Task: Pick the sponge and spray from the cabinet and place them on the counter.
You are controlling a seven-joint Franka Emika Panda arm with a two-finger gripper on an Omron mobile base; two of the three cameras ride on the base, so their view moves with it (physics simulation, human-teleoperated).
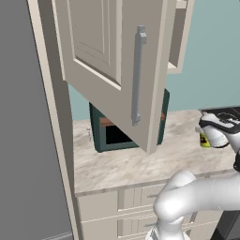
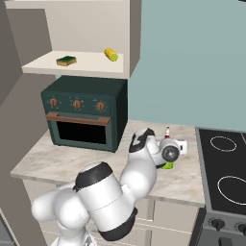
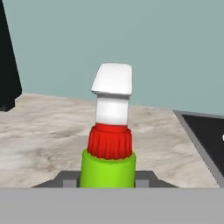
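The spray (image 3: 109,144), with a white nozzle, red collar and yellow-green body, stands upright between my dark fingertips (image 3: 65,178). My gripper (image 3: 107,179) is shut on the spray. From the base views, the gripper (image 2: 169,153) holds the spray (image 1: 204,139) low over the marbled counter (image 2: 53,161), right of the oven; whether its base touches the stone I cannot tell. The sponge (image 2: 66,60), green with a yellow edge, lies flat on the bottom shelf of the open cabinet (image 2: 72,68). The cabinet door (image 1: 117,61) swings out over the counter (image 1: 140,164).
A dark green oven (image 2: 86,115) sits on the counter under the cabinet. A small yellow object (image 2: 111,54) lies on the shelf right of the sponge. The black cooktop (image 2: 226,173) borders the counter on the right. A grey wall panel (image 1: 23,140) stands at the left.
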